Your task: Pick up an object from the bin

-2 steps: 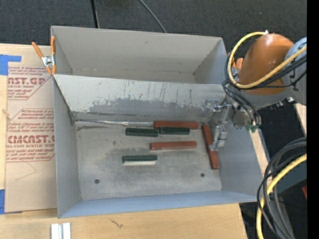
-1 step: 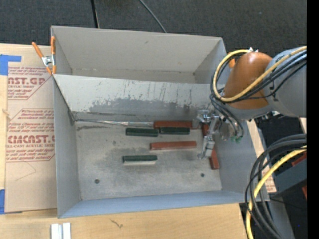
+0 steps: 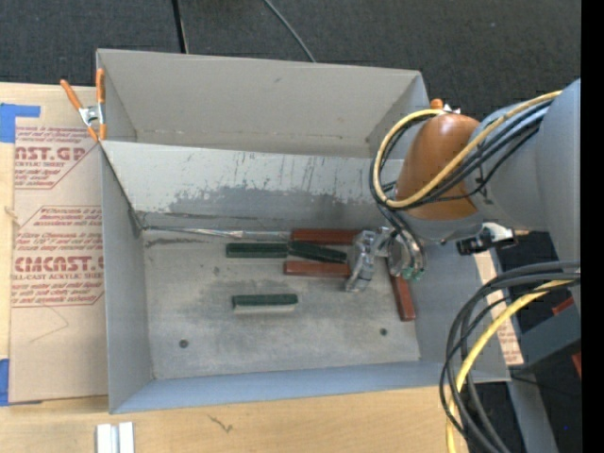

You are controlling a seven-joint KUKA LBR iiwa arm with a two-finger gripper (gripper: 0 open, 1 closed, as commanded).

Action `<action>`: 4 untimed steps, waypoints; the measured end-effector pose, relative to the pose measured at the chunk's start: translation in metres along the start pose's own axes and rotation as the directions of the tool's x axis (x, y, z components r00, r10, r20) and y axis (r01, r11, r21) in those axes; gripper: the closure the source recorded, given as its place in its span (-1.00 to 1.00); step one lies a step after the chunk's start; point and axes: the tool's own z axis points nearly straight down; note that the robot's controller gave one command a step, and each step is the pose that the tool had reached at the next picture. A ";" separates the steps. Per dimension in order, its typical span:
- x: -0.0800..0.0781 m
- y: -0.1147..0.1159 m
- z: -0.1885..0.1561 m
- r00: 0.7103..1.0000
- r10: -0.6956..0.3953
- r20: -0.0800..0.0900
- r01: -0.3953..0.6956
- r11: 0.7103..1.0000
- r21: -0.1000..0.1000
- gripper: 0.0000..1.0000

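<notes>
Rust-brown bar (image 3: pixel 311 268), flat and slim, lies toward the bin's (image 3: pixel 283 380) three o'clock, its right end hidden under my gripper (image 3: pixel 360 272). I cannot tell the jaw state. Matte green bar (image 3: pixel 317 253) lies just beside at twelve.

Dark carpet floor (image 3: pixel 425 17) at top; pale wooden tabletop (image 3: pixel 283 423) along bottom.
</notes>
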 end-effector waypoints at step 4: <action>0.013 0.027 0.001 0.920 0.391 -0.003 -0.391 0.920 0.002 1.00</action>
